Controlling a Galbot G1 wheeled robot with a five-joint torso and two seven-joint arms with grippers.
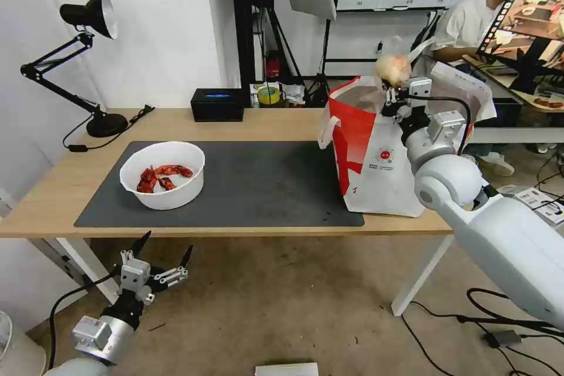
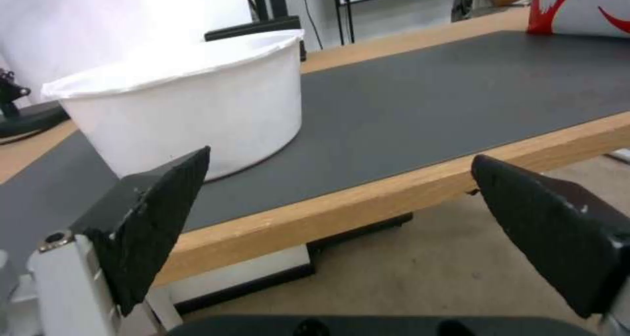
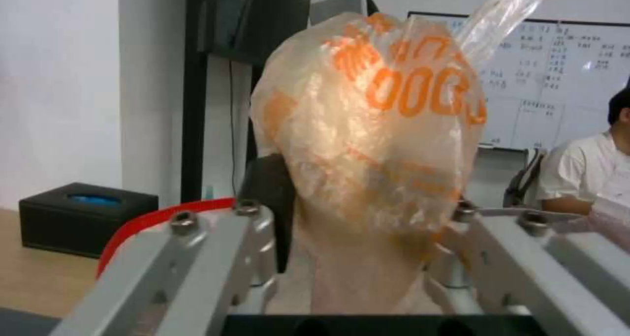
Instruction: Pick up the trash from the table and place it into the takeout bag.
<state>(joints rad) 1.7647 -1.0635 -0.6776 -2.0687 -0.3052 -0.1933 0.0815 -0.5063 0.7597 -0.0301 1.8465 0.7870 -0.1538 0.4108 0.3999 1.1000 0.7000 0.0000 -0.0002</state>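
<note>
A white round bowl (image 1: 163, 174) (image 2: 190, 114) with red food scraps stands on the dark grey mat (image 1: 258, 185) at the table's left. The white-and-red takeout bag (image 1: 376, 158) stands open at the table's right end. My right gripper (image 1: 392, 89) (image 3: 367, 228) is above the bag's mouth, opening around the bagged round bun (image 1: 392, 69) (image 3: 367, 134), which sticks up from its fingers. My left gripper (image 1: 164, 252) (image 2: 341, 198) is open just off the table's front edge (image 2: 367, 198), in front of the bowl, with nothing between its fingers.
A black desk lamp (image 1: 88, 59) stands at the table's back left and a black rectangular box (image 1: 217, 104) at the back middle. A person sits at a desk behind the bag. Cables lie on the floor at the right.
</note>
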